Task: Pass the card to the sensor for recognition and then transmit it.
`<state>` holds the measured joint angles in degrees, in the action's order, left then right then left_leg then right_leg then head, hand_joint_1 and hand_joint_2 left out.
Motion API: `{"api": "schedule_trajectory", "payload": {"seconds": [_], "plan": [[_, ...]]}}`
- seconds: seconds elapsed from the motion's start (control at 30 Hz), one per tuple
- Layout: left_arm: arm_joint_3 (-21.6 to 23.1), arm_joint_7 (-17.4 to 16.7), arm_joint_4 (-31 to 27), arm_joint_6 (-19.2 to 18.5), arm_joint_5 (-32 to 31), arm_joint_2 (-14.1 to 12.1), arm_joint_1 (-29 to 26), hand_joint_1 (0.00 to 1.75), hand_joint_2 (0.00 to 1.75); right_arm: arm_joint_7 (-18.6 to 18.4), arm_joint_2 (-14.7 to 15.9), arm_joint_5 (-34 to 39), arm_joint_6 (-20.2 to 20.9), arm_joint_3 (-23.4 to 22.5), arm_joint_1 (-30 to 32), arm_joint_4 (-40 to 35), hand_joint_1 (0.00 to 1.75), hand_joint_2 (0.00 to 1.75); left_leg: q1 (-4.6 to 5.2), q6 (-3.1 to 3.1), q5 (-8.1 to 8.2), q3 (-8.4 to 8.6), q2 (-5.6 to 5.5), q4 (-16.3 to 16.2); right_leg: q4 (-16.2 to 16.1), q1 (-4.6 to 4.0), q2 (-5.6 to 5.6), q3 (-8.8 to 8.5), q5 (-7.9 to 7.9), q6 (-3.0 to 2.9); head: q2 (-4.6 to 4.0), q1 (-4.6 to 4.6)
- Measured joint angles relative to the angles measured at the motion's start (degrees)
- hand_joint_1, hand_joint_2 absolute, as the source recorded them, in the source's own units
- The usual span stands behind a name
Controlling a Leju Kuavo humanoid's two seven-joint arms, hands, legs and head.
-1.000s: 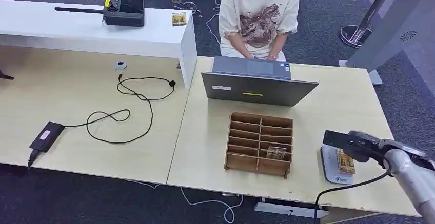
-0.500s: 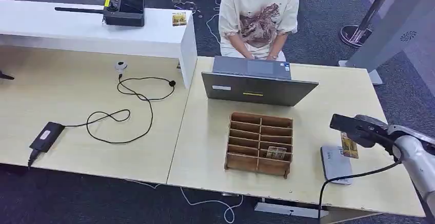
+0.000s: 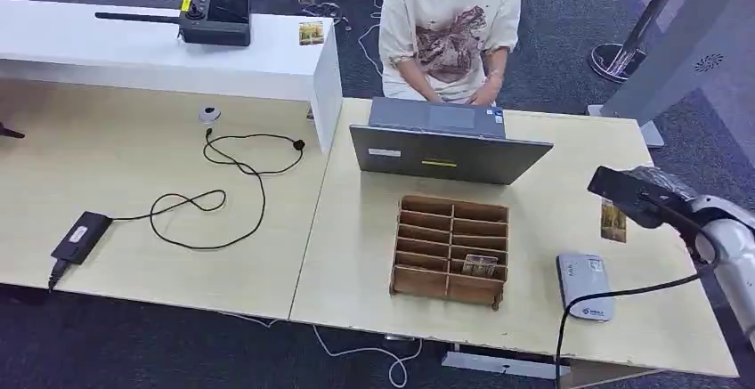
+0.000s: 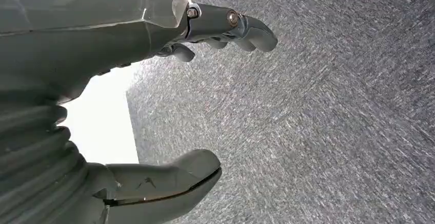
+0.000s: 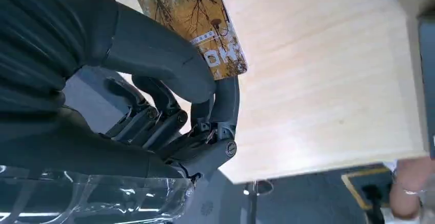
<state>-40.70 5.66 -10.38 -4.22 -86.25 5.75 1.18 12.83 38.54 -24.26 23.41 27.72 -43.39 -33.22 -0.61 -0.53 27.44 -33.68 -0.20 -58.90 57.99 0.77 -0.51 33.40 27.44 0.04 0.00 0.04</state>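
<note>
Head view: right hand (image 3: 643, 200) pinches the card (image 3: 613, 221), which hangs just below its fingers, clear of the counter (image 3: 552, 193).
Card axis: long side roughly upright, printed face showing in the right wrist view (image 5: 192, 19) between thumb and fingers.
Sensor (image 3: 586, 286): on the counter, nearer the robot than the hand, not under the card.
Person (image 3: 450, 24): beyond the hand, behind the laptop (image 3: 445, 144); likely the receiver.
Nearer arm: right.
Left hand (image 4: 154, 106): hangs over the floor, fingers apart, holding nothing.
Counts: one held card, one more in the wooden organizer (image 3: 450, 248), one sensor.
</note>
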Motion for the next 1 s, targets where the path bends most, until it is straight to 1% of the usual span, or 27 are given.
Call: {"api": "schedule_trajectory", "payload": {"seconds": [0.17,0.37,0.47,0.53,0.7,0.87,1.0], "plan": [[-0.11,0.0,0.0,0.04,0.11,0.02,0.0,0.0,1.75,0.09,-0.33,-0.7,-1.62,-2.06,-1.62,-2.15,1.75,1.75,0.0,0.0,0.0,0.0,0.01,0.0,0.01,0.0,0.01,0.0,0.0,0.0,0.02,0.0],[-0.26,-0.02,0.0,0.07,0.28,0.11,0.01,0.0,1.75,0.07,-1.55,-1.77,-3.46,-3.57,-3.75,-3.83,1.75,1.75,0.0,0.0,0.0,0.0,0.0,0.0,0.02,0.0,0.0,0.0,0.0,0.0,0.0,0.0],[-0.39,-0.11,0.0,0.09,0.28,0.15,0.03,0.0,1.75,0.07,-2.76,-2.32,-5.76,-4.49,-4.79,-4.57,1.75,1.75,-0.01,0.0,0.0,0.01,0.01,0.0,0.02,-0.01,0.01,0.0,0.0,0.0,0.0,0.0],[-0.52,-0.17,0.0,0.09,0.28,0.33,0.03,0.0,1.75,0.13,-4.0,-3.35,-8.45,-5.45,-5.3,-5.03,1.75,1.75,-0.01,-0.01,-0.01,0.01,0.01,0.0,0.02,-0.01,0.02,0.0,0.0,0.0,0.0,0.0],[-0.57,-0.33,0.0,0.09,0.28,0.61,0.07,0.0,1.75,0.22,-6.8,-5.31,-12.51,-7.31,-6.72,-5.8,1.75,1.75,-0.01,-0.01,-0.01,0.01,0.01,0.0,0.04,-0.01,0.01,0.0,0.0,0.0,0.0,0.0],[-0.59,-0.61,0.0,0.11,0.22,0.92,0.14,0.0,1.75,0.09,-10.74,-8.86,-17.38,-9.43,-9.21,-6.19,1.75,1.75,-0.01,-0.01,-0.02,0.03,0.03,0.0,0.05,-0.01,0.03,0.0,-0.01,0.0,0.0,0.02],[-0.59,-0.72,0.0,0.04,0.15,1.03,0.23,0.0,1.75,-0.59,-13.96,-11.94,-19.83,-10.41,-11.23,-6.63,1.75,1.75,-0.01,0.0,-0.04,0.03,0.03,0.0,0.06,-0.01,0.04,0.0,0.0,0.0,0.02,0.0]]}}
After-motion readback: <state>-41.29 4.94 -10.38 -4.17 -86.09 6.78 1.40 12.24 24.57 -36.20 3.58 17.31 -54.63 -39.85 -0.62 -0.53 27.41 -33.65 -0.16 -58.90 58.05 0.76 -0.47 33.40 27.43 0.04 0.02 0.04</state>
